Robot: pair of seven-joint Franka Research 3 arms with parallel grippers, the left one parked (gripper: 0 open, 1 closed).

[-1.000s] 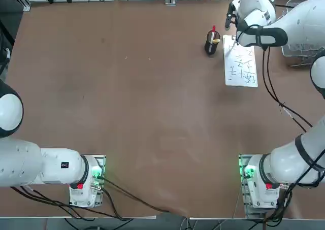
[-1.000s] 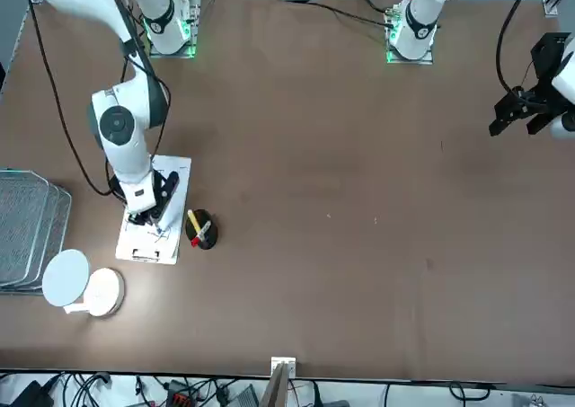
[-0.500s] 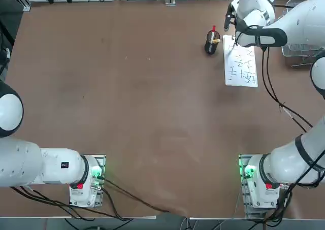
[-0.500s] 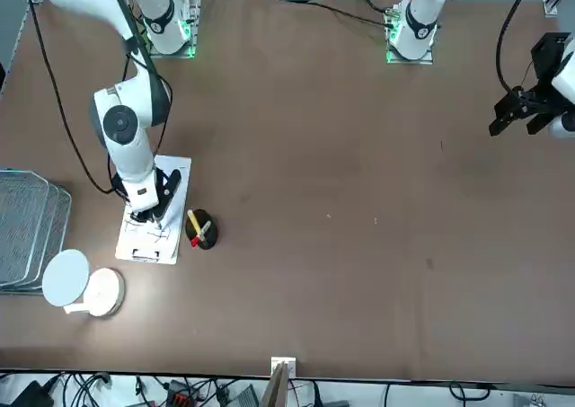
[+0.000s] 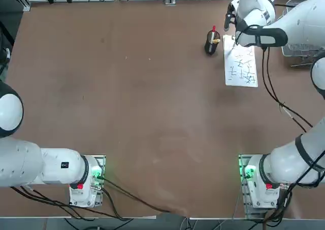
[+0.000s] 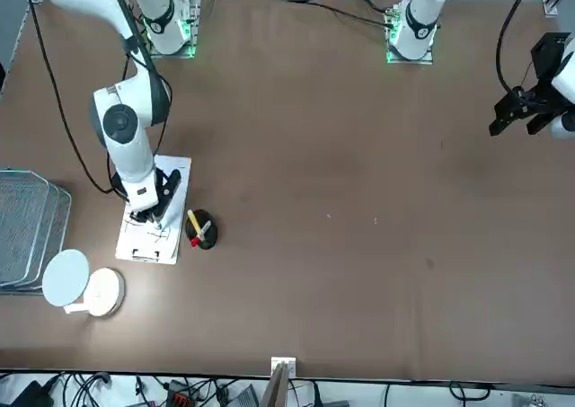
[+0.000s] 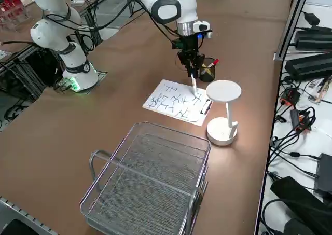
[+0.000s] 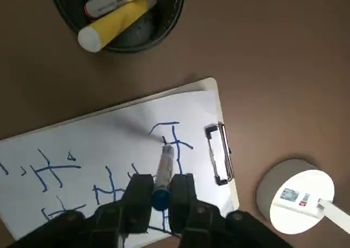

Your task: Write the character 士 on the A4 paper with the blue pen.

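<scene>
The A4 paper [image 8: 82, 149] lies on a clipboard at the table's far right [image 5: 241, 67], covered with several blue handwritten characters, its clip [image 8: 217, 152] at the far short edge. My right gripper [image 8: 160, 185] is shut on the blue pen [image 8: 164, 163], held upright over the clip end of the sheet [image 7: 174, 102]. The pen's tip rests on the paper at a blue character beside the clip. From the side, the gripper [image 7: 190, 64] points straight down with the pen [image 7: 193, 84] below it.
A black pen cup [image 8: 117, 10] holding a yellow marker and a red-topped pen stands just off the sheet's corner [image 5: 212, 41]. A white round lamp [image 7: 223, 105] stands beyond the clip. A wire basket [image 7: 150, 183] sits further right.
My right gripper with the pen has stayed in place over the clip end of the sheet. The paper and the pen cup have not moved.
</scene>
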